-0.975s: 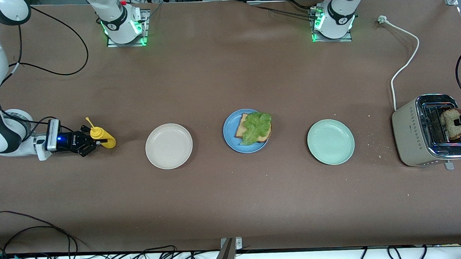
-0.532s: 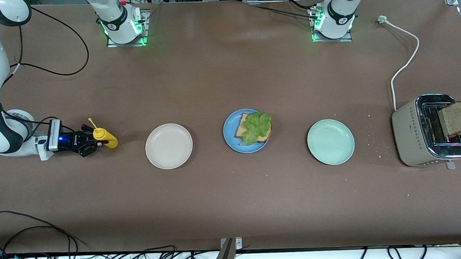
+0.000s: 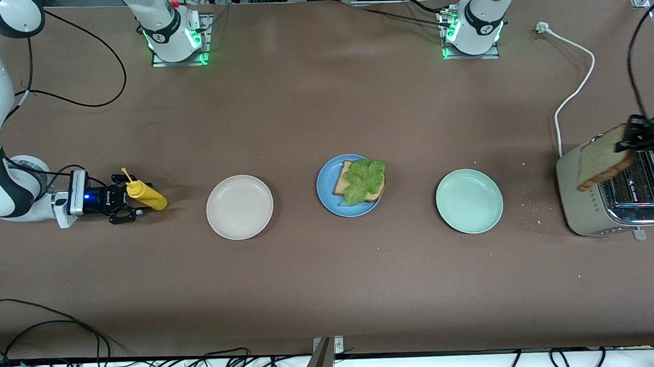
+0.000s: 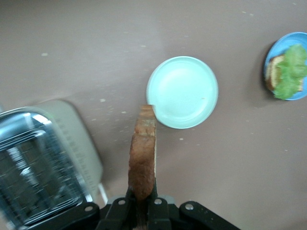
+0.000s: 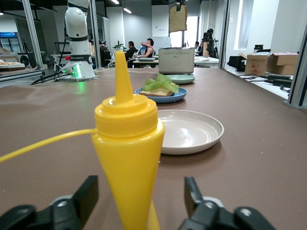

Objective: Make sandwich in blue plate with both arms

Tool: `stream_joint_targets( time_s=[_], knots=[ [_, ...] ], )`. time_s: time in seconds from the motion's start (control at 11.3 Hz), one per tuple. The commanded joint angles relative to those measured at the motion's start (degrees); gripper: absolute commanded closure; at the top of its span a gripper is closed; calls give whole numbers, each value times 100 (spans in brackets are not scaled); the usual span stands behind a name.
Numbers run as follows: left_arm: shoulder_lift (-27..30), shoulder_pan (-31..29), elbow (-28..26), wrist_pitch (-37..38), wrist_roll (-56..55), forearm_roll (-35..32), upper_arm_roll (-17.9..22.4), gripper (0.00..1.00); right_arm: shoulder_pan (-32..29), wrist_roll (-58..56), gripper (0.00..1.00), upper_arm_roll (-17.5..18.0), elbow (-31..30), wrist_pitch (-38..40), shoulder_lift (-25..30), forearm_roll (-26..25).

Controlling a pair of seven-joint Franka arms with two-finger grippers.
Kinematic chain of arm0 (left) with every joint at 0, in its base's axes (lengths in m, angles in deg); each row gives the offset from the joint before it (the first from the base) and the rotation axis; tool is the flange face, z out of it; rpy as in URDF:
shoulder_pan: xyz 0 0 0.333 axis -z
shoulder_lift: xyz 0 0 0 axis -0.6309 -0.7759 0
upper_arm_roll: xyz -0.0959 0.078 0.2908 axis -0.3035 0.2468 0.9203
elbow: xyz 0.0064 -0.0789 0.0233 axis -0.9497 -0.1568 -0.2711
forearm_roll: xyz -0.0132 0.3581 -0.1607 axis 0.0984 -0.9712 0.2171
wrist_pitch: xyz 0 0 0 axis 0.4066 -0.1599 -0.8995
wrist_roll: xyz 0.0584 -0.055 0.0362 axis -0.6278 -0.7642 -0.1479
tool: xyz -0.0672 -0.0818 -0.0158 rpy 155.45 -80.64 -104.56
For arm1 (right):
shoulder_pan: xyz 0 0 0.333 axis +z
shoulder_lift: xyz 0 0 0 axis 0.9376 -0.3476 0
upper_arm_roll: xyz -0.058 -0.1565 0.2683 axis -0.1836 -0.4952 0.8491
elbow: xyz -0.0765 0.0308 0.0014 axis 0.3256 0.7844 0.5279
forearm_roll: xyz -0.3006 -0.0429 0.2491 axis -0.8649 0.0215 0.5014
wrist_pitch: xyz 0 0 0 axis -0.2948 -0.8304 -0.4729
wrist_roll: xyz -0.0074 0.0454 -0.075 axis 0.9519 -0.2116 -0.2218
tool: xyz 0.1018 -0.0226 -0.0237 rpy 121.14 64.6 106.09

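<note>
On the brown counter [image 3: 331, 271] the blue plate [image 3: 327, 197] holds bread and lettuce [image 3: 364, 179] — untopped. The left pincer [image 3: 631, 135], clamped on toast [image 3: 599, 160], hangs over the toaster [image 3: 609, 204], likely bringing that top slice; the right pincer [image 3: 124, 202] stands apart around the mustard bottle [image 3: 145, 194], apparently letting go.

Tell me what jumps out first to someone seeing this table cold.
The left gripper holds a toast slice in the air over the toaster at the left arm's end of the table. At the middle, the blue plate carries a bread slice topped with lettuce, set between a beige plate and a mint plate. At the right arm's end, the right gripper stands open around a yellow squeeze bottle.
</note>
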Motion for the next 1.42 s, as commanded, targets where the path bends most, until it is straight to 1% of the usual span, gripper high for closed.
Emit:
stream_joint_targets(
  time_s=[0.0, 0.09, 0.27, 0.35, 0.44, 0.62, 0.8, 0.89, 0.97, 1.06, 1.24, 1.33],
  knots=[
    [-445, 452, -188, 10, -659, 123, -582, 100, -131, 296, 0, -80, 204, 232, -27, -11],
    [-586, 873, -188, -25, -1167, 429, -583, 100, -131, 375, 0, -159, 284, 242, -18, -38],
    [-841, 1638, -153, -279, -2213, 817, -583, 100, -140, 857, 0, -300, 450, 276, 61, -449],
    [-1077, 1964, -135, -385, -2548, 1097, -583, 100, -157, 1277, 0, -344, 660, 477, 122, -721],
    [-1410, 2184, -126, -551, -2630, 1413, -583, 100, -148, 1995, 0, -397, 871, 670, 332, -1063],
    [-1737, 2677, -135, -1191, -2683, 2151, -574, 100, -105, 3952, 0, -345, 1398, 917, 771, -1757],
    [-2089, 2933, -126, -1964, -2806, 2749, -574, 100, 44, 5554, 0, -318, 1891, 1321, 1140, -2207],
    [-2247, 3012, -144, -2490, -2789, 2883, -574, 100, 132, 6240, 0, -318, 1936, 1366, 1395, -2391],
    [-2466, 3030, -135, -2791, -2737, 2901, -574, 100, 237, 6873, 0, -318, 1928, 1384, 1676, -2524],
    [-2677, 3022, -135, -2994, -2719, 2910, -574, 100, 369, 7506, 0, -318, 1928, 1463, 1922, -2743],
    [-3011, 3039, -187, -3031, -2789, 2849, -487, 100, 711, 8956, 0, -327, 1893, 1507, 2423, -3453],
    [-3048, 2987, -249, -3023, -2789, 2840, -460, 100, 878, 9450, 0, -327, 1893, 1646, 2617, -3822]
  ],
)
